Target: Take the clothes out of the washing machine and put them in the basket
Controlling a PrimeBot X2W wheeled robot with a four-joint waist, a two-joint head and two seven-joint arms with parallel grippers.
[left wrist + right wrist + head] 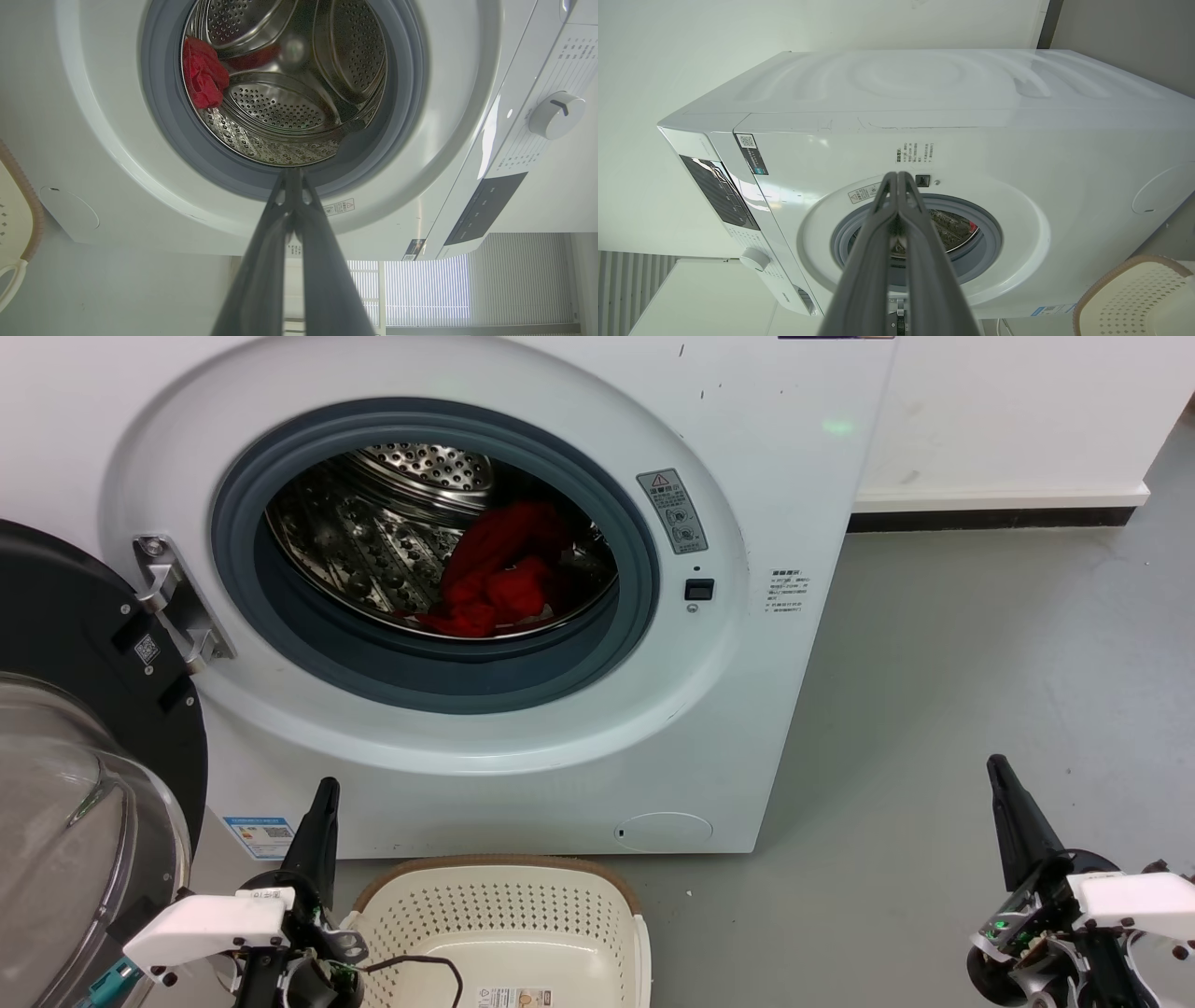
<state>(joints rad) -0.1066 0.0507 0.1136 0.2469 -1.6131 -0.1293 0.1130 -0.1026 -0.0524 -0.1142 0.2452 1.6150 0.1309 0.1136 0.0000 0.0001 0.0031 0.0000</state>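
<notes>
Nearest: left gripper (pixel 322 803) and right gripper (pixel 1004 784) sit low and well apart, fingers pressed together, holding nothing, probably parked ahead of a reach. Basket (pixel 495 864) stands on the floor just beside the left gripper, close under the porthole, likely so a pulled garment has a short drop. Beyond, the washing machine (pixel 794 523) has its door (pixel 56 616) open to the left; clothes (pixel 495 574) — a red heap — lie low in the drum, untouched.
</notes>
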